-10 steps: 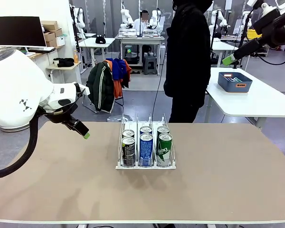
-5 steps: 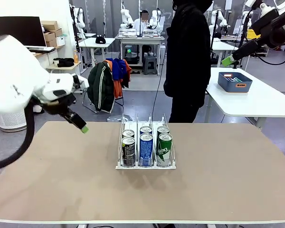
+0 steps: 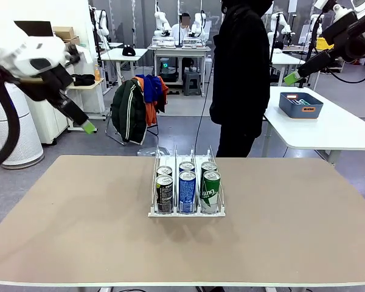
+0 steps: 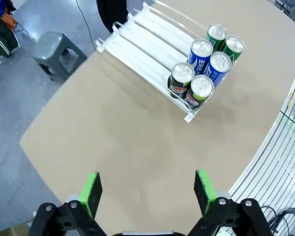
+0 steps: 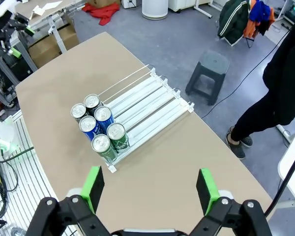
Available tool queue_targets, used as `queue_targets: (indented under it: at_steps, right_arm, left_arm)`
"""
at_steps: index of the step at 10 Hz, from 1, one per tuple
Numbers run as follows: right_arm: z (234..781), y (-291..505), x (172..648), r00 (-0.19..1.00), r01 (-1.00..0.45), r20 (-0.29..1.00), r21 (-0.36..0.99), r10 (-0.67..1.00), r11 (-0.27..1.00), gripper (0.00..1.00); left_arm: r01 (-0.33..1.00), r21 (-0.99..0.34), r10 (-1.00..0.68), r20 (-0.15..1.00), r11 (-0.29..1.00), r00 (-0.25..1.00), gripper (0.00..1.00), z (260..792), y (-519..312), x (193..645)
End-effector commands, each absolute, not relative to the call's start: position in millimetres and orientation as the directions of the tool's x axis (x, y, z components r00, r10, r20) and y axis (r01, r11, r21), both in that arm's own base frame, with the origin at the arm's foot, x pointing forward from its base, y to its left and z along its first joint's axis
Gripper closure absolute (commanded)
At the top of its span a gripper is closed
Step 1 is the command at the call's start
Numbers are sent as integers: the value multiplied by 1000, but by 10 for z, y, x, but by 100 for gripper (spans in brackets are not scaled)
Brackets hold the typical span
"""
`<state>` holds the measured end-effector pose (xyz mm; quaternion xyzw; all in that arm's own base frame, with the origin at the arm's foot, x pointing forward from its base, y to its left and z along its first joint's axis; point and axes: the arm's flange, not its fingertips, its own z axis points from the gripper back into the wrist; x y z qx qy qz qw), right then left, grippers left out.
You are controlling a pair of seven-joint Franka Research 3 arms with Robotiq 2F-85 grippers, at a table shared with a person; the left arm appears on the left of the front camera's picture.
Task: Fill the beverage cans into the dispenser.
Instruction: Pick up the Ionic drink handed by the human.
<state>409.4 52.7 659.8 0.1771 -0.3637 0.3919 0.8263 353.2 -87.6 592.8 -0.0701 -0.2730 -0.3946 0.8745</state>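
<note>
Six beverage cans (image 3: 187,190) standing two per lane at the near end of the dispenser (image 3: 187,214), mid-table (image 3: 79,231), left gripper (image 3: 88,127) up at ten o'clock of it, jaws wide and empty, right gripper (image 3: 292,77) high at two o'clock, jaws wide and empty, person (image 3: 240,73) at twelve

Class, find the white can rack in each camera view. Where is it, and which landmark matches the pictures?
Front view: rack at the middle of the table, cans at its near end.
Left wrist view: rack upper middle, lying diagonally, cans at its right end.
Right wrist view: rack left of centre, diagonal, cans at its lower-left end.
Shared landmark: the six cans bunched at one end, green pair outermost.
</note>
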Motion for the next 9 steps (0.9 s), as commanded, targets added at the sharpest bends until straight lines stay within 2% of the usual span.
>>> queue_targets:
  at_steps: [1,4,5,9]
  right_arm:
    - [6575,531,4080,438,-776,742,27,507,630,0]
    - [6598,526,4093,429,-776,740,8,519,630,0]
    - [6765,505,4018,417,-764,773,14,478,645,0]
    - [7270,357,3856,418,-786,752,17,510,619,0]
  left_arm:
    - [720,168,-657,581,674,480,0,6117,-784,3333]
    - [679,246,-650,621,692,438,0,6363,-798,3066]
    - [681,252,-650,631,687,423,0,6351,-822,3020]
    - [658,232,-590,705,716,394,0,6521,-688,2831]
